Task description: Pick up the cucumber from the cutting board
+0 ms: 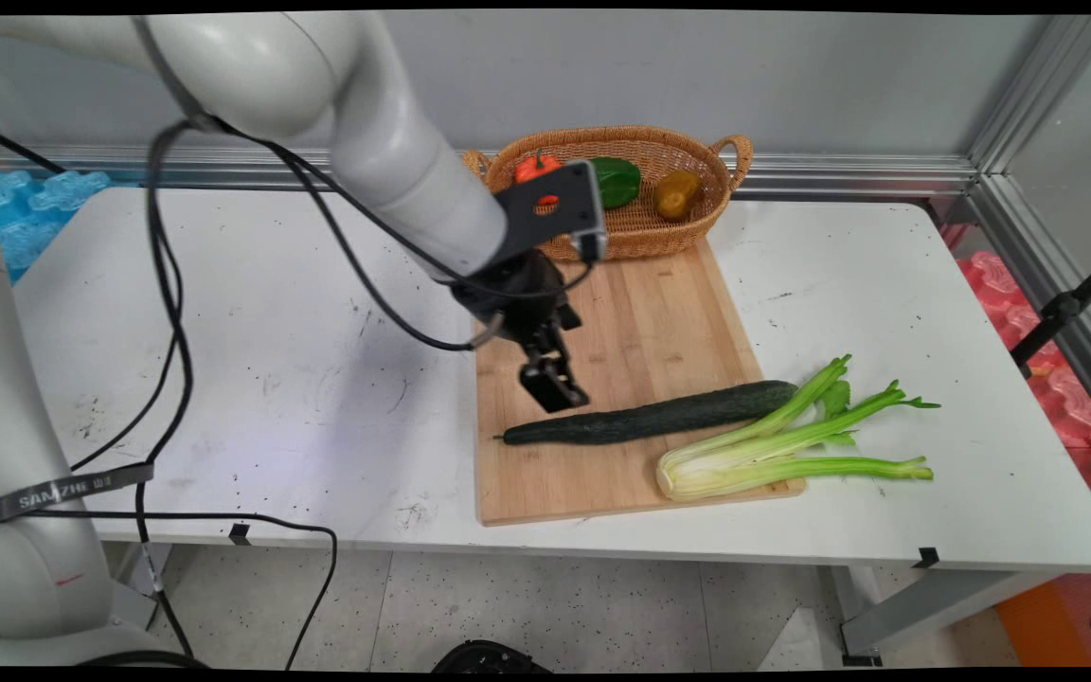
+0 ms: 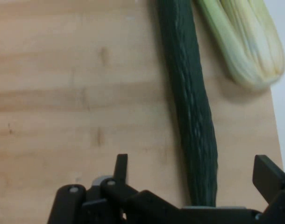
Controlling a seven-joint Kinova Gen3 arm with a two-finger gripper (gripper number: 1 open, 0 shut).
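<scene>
One long dark green cucumber lies across the pale bamboo cutting board in the main view, touching one bunch of light green celery. The black two-finger gripper hovers just above its stem end. Behind, one woven wicker basket holds three peppers: red, green, yellow-brown.

Hand view: fingers spread wide, nothing held; cucumber between them. Likely stiff, moderately heavy, slick-skinned; grip mid-length.
</scene>
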